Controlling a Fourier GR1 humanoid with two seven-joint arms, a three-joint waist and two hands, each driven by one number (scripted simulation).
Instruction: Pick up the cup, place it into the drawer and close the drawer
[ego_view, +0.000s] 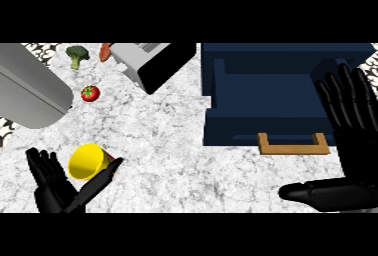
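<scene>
At 8 o'clock on table, yellow cup lies tipped between left hand fingers and thumb, spread, not closed. Right hand open beside open drawer. Step: grasp. You close fingers, then lift toward 2 o'clock.

One cup, one drawer, one tomato, one broccoli, two hands.
</scene>
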